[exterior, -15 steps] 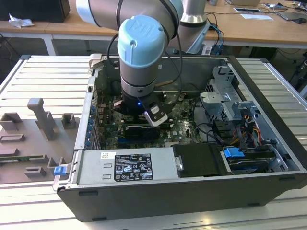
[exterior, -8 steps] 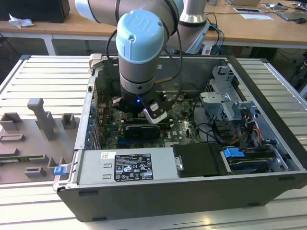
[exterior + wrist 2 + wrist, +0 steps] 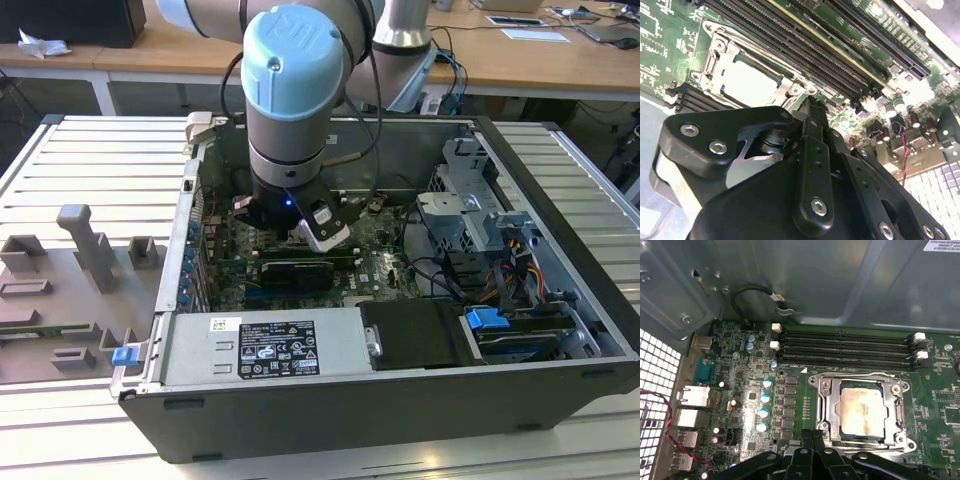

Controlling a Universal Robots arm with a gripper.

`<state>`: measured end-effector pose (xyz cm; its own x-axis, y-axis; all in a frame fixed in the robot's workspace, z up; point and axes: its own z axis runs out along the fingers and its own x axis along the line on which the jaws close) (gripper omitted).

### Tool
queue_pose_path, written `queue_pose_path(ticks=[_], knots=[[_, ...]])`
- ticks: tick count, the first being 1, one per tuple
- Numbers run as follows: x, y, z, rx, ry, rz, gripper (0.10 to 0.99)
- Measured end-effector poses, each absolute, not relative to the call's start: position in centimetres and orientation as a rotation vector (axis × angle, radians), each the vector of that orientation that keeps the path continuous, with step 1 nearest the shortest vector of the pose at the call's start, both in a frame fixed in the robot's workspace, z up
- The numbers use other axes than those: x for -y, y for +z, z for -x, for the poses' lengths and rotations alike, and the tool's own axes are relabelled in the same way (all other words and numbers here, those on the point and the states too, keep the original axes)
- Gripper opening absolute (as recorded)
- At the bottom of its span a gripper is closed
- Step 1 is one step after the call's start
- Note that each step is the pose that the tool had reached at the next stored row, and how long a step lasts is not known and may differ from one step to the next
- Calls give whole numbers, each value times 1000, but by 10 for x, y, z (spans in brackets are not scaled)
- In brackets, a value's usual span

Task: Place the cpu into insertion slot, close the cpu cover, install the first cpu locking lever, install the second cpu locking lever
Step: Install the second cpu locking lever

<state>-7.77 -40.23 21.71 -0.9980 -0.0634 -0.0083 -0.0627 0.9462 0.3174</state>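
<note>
The cpu (image 3: 862, 410) lies flat in the insertion slot (image 3: 836, 436), its pale metal top worn and stained; the second wrist view shows the cpu (image 3: 747, 82) too. The silvery cpu cover (image 3: 829, 407) lies down around it as a frame, with thin lever rods (image 3: 903, 412) along its sides. Whether the rods are latched I cannot tell. My gripper (image 3: 813, 434) hovers just off the socket's near edge, shut, with nothing between its fingers. In the second wrist view the gripper (image 3: 810, 104) points at the cover's corner (image 3: 801, 90). In the exterior view my arm's wrist (image 3: 290, 150) reaches down into the open computer case (image 3: 560, 200).
Long black memory slots (image 3: 845, 347) run beside the socket, against the grey case wall (image 3: 815, 280). A red and black wire (image 3: 665, 425) and rear ports (image 3: 690, 396) sit at the board's end. The labelled power supply (image 3: 265, 345), a drive cage (image 3: 470, 210) and a grey fixture plate (image 3: 70, 290) flank the work area.
</note>
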Motion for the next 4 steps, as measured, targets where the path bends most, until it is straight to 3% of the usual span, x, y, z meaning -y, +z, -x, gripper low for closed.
queue_pose_path(ticks=[4], knots=[[402, 219, 78, 3097, -506, -100, 110]])
